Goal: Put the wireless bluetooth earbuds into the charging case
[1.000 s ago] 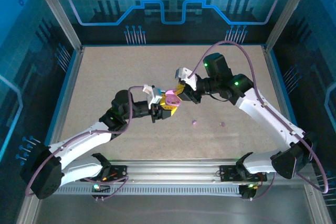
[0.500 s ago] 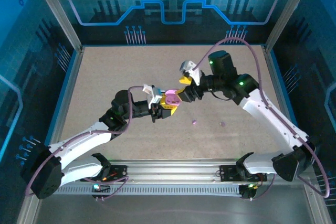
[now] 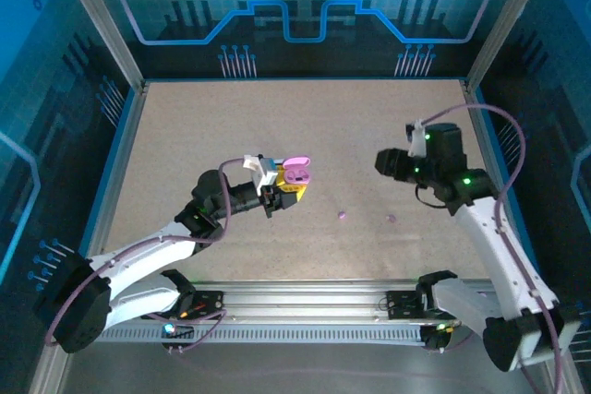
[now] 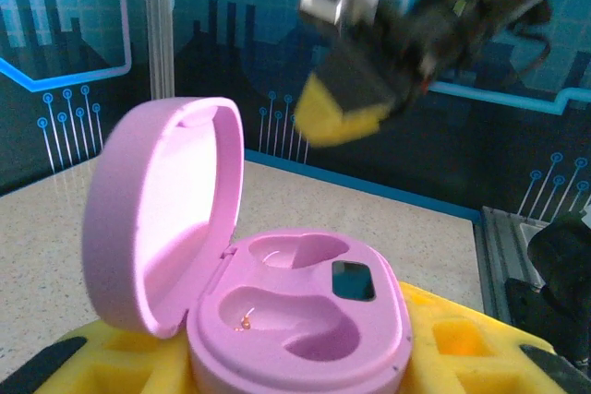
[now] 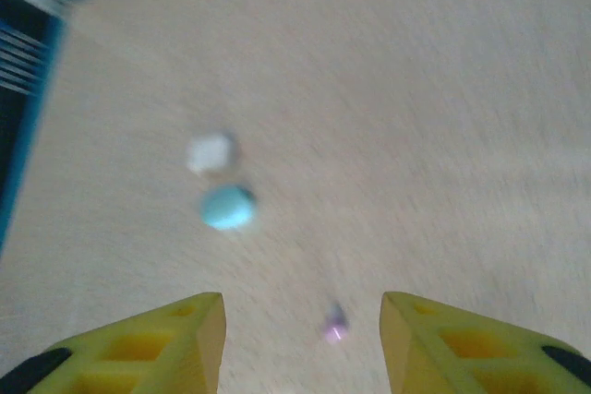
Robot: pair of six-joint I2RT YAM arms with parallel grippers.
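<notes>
Speckled tabletop (image 3: 231,126), blue walls (image 3: 295,6) around, bears seemingly purple earbuds (image 3: 342,215).

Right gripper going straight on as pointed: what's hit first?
Likely the light purple earbud on the table, just ahead between the right gripper's open jaws; blur leaves depth uncertain.

R end effector (image 5: 303,316) pulled back fm pink case (image 4: 305,325), jaws now apart; lid (image 4: 162,214) now stands open.
</notes>
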